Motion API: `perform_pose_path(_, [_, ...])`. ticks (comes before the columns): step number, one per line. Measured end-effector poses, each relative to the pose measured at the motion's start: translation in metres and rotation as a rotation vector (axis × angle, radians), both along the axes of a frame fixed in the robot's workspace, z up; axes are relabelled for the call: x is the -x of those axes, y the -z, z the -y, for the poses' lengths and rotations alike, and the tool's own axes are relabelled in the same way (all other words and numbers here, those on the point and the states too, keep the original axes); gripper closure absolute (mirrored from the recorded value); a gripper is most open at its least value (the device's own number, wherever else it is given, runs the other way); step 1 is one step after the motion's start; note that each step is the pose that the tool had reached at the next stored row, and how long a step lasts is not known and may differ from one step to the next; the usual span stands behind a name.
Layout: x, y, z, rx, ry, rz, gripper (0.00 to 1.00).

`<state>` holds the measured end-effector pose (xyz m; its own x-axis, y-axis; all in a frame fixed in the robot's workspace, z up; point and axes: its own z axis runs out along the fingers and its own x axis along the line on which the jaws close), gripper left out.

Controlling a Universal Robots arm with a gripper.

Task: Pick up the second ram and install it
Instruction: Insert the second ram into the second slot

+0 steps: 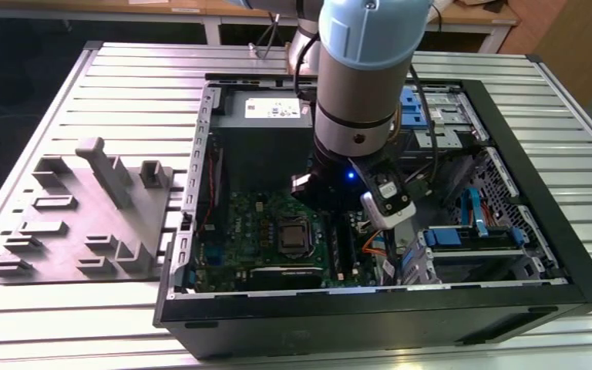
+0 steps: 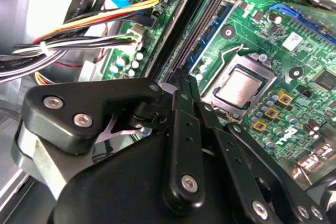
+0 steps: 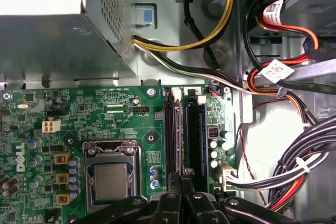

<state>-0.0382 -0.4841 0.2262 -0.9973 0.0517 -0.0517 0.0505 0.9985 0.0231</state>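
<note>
My gripper is low inside the open computer case, over the memory slots of the green motherboard. In both wrist views its two black fingers stand close together, shut on nothing. A thin dark stick runs out from beneath the fingertips along a slot. Seen in the second wrist view, the second ram lies in line with the long black slots beside the processor socket. I cannot tell how deep it sits in its slot.
Cable bundles hang close beside the slots, and the power supply box lies beyond the board. Blue drive brackets fill the case at the exterior view's right. A grey tray with upright blocks rests on the slatted table at the left.
</note>
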Motion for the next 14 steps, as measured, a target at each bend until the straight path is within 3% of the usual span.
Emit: perform_pose_path(14, [0.0,-0.0013,0.0001,0.0003,-0.007,0.0,0.89])
